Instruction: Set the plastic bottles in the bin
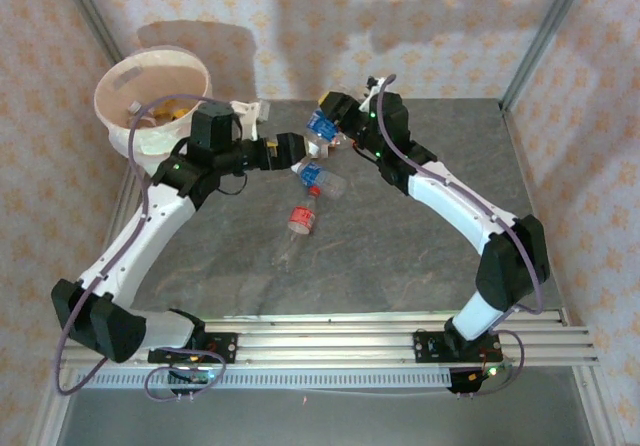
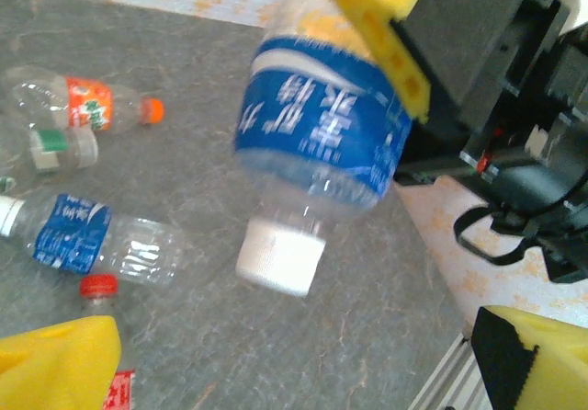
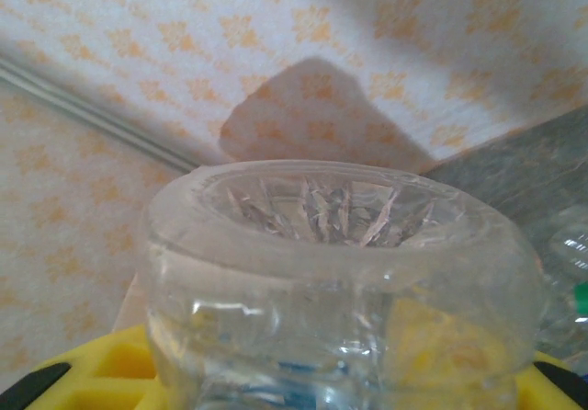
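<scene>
My right gripper is shut on a blue-labelled plastic bottle and holds it above the table's far middle. In the left wrist view this bottle hangs with its white cap downward. Its clear base sits between my yellow pads in the right wrist view. My left gripper is open just left of it, its yellow fingers wide apart with nothing between them. On the table lie a blue-labelled bottle and a red-labelled one. The white bin stands far left.
More bottles lie on the grey table in the left wrist view: an orange-labelled one, a green-labelled one, a blue-labelled one and a red cap. Patterned walls close in the back and sides. A metal rail runs along the near edge.
</scene>
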